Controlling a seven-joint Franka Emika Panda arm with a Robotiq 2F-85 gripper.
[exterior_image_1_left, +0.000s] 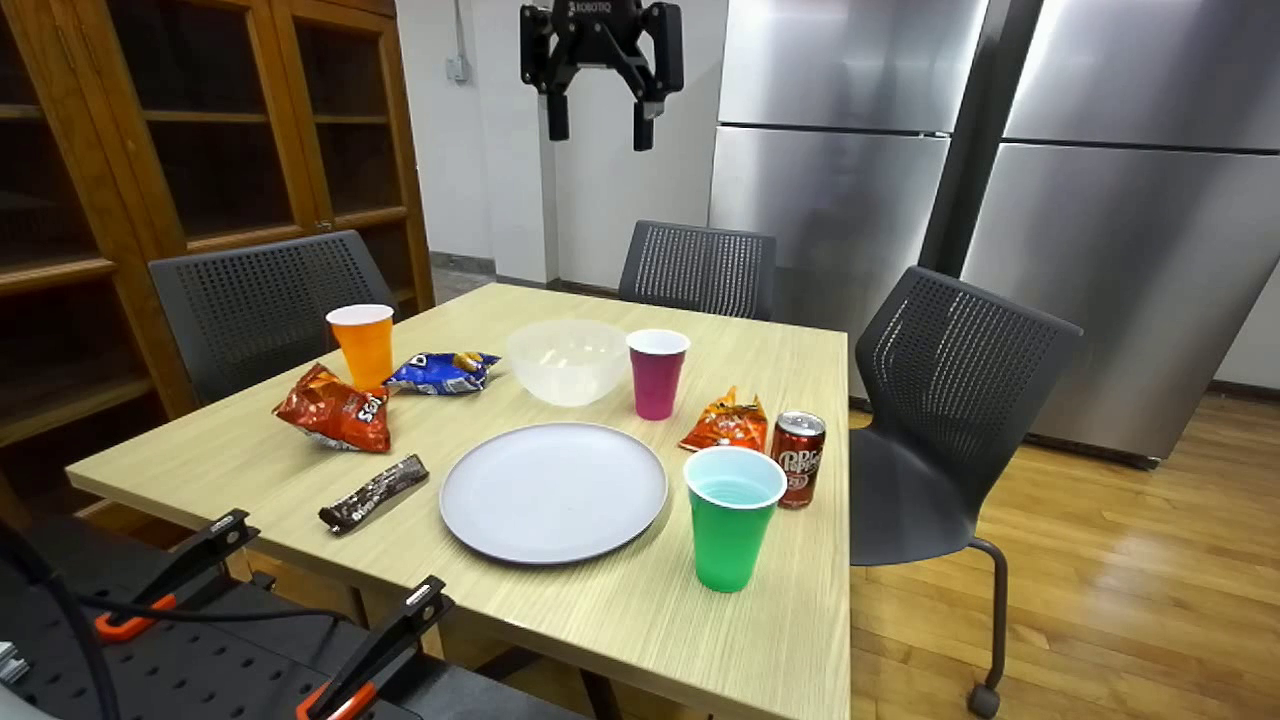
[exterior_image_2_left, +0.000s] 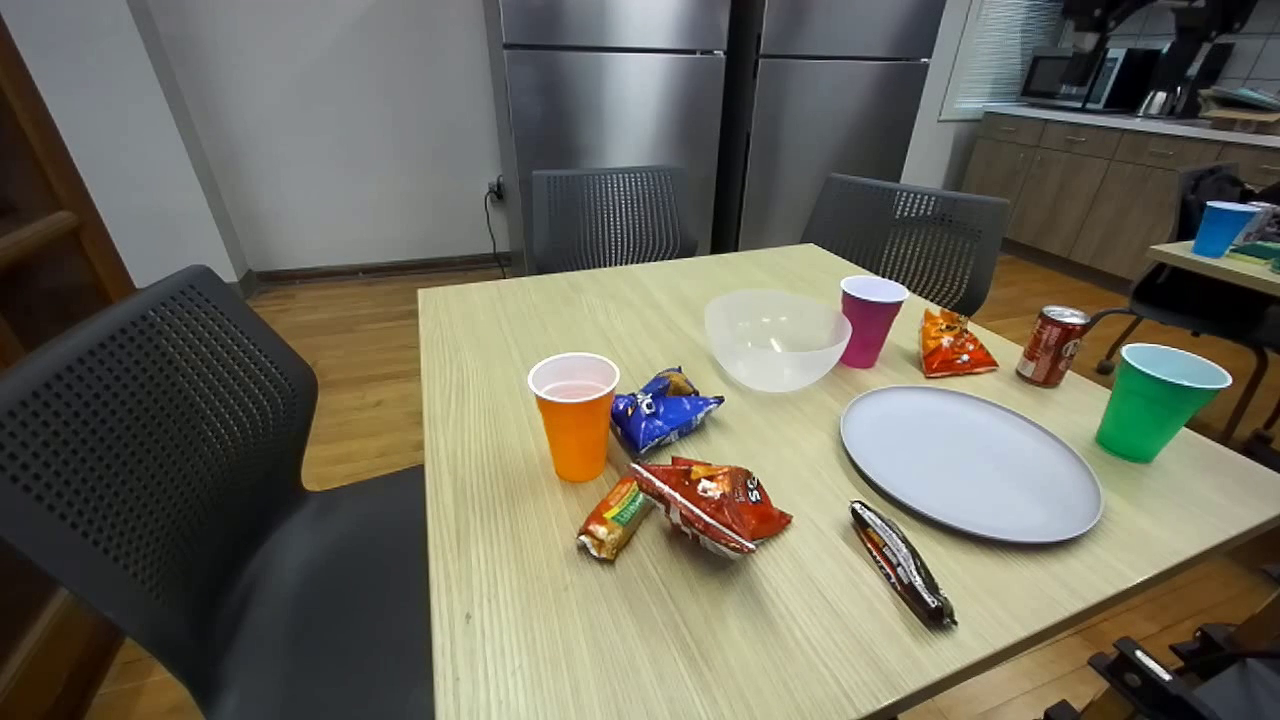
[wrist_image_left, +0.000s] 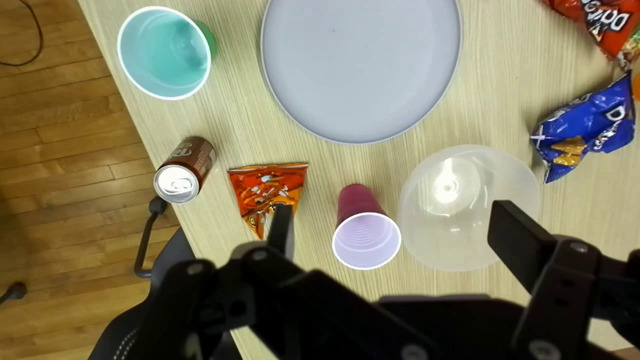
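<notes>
My gripper (exterior_image_1_left: 600, 128) is open, holds nothing and hangs high above the table. In the wrist view its spread fingers (wrist_image_left: 395, 225) frame a magenta cup (wrist_image_left: 361, 206) and a clear frosted bowl (wrist_image_left: 467, 210), both far below and untouched. An orange snack bag (wrist_image_left: 270, 187) lies partly behind one fingertip. A Dr Pepper can (wrist_image_left: 192, 157) and a green cup (wrist_image_left: 165, 55) stand near the table edge. A grey plate (wrist_image_left: 360, 65) lies mid-table. A blue chip bag (wrist_image_left: 590, 125) and a red Doritos bag (wrist_image_left: 607, 22) lie beyond the bowl.
An orange cup (exterior_image_2_left: 577, 430), a small orange-wrapped bar (exterior_image_2_left: 615, 518) and a dark-wrapped bar (exterior_image_2_left: 902, 565) are on the table (exterior_image_2_left: 520, 620). Chairs (exterior_image_1_left: 955, 390) stand around it. Orange-tipped clamps (exterior_image_1_left: 385, 640) sit at the near side. Refrigerators (exterior_image_1_left: 830, 220) and a wooden cabinet (exterior_image_1_left: 210, 220) stand behind.
</notes>
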